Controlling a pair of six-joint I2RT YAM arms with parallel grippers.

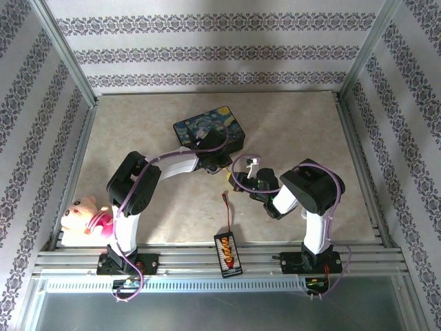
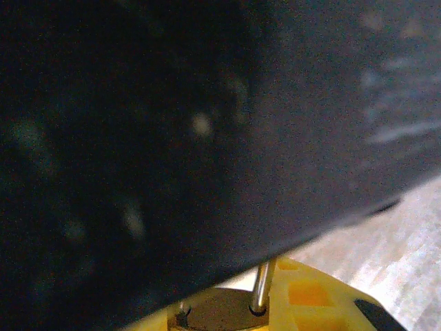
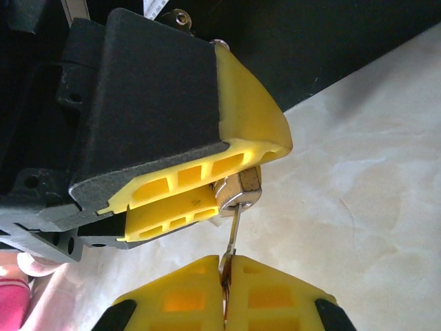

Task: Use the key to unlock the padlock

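**Brass padlock (image 3: 241,193) braced for the key (image 3: 233,233)**

Our left gripper (image 3: 231,181) pinches the padlock over the table (image 3: 358,172), with the keyway turned toward our right gripper (image 3: 224,274). The right gripper's pads (image 3: 186,293) are pressed together on the key's head. The blade lines up with the keyway, so we judge pushing the key in comes next.

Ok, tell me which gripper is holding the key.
The right gripper, shut on the key at the bottom of its own wrist view. The left gripper instead clamps the padlock.
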